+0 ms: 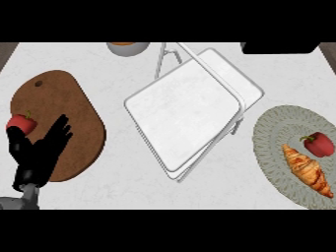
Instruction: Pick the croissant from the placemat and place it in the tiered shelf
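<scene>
Croissant untouched, nothing yet lifted.

Your left hand [36, 152] had its fingers straight and released, grasping nothing, resting over the brown cutting board [61, 98] at the near left, a red pepper [21, 124] just beside its fingertips; your right hand was out of view. The croissant [309, 171] lay on the grey placemat [272, 147] at the right (a second red pepper [320, 143] sat close by it). The white tiered shelf [188, 108] stood in the middle, so the pick and the placing were both left.
</scene>
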